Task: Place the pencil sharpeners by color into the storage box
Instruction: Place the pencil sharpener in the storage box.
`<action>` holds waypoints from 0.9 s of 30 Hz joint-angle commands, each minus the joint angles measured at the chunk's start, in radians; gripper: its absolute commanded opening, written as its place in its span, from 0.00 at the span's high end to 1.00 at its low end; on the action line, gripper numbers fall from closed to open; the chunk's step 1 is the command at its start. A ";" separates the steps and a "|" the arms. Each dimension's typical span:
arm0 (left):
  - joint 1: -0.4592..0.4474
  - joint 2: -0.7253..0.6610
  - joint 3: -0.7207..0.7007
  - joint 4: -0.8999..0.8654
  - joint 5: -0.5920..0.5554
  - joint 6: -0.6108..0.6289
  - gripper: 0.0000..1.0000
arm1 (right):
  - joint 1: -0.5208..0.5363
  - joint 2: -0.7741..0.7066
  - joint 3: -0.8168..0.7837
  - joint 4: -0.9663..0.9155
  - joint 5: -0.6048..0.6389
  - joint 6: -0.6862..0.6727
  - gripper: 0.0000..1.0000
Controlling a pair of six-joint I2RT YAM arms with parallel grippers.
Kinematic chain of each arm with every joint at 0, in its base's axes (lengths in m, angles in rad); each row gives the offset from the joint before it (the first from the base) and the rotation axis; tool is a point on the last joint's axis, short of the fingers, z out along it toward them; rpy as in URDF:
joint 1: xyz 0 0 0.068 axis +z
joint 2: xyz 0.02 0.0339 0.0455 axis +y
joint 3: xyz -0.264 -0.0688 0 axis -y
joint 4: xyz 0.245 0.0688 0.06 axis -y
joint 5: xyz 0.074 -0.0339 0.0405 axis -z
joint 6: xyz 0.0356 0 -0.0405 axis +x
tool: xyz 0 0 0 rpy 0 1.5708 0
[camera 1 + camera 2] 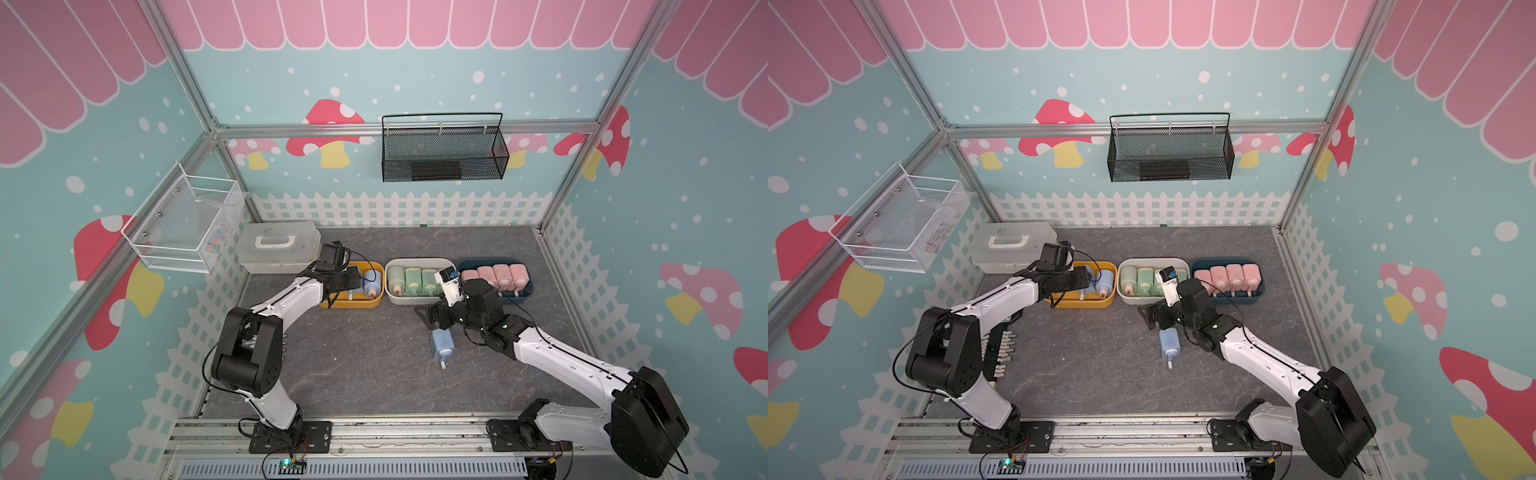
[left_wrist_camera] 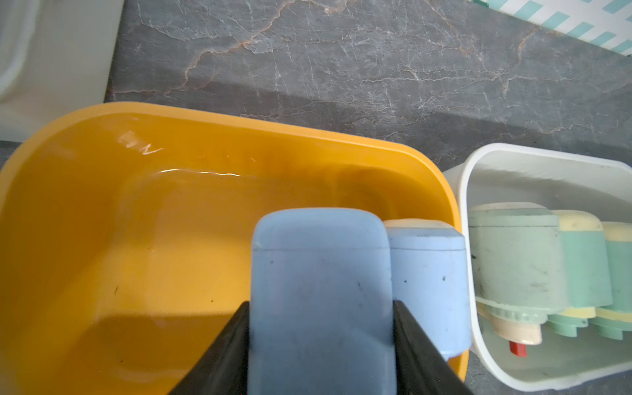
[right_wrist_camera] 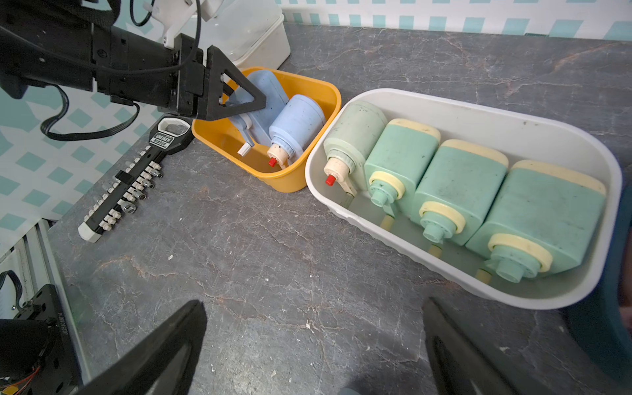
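1. the left gripper is clamped on a pastel blue boxy plastic pencil sharpener, inside the yellow oval plastic tub next to a second blue sharpener
2. the right gripper hangs wide open over the grey marbled table
3. third blue sharpener lies loose just beside it

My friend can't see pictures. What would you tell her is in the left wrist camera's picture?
The left end effector grips a blue sharpener in a yellow bin, close beside a second blue sharpener. Next to it a white bin holds green sharpeners, all on a grey marbled table.
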 commanded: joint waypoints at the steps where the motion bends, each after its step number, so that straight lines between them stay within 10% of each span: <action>1: -0.002 0.008 0.012 0.050 -0.014 -0.009 1.00 | 0.007 -0.018 -0.014 -0.021 0.013 -0.010 0.01; 27: -0.029 0.087 0.008 0.047 0.005 -0.010 0.87 | 0.006 -0.059 -0.037 -0.049 0.034 -0.022 0.01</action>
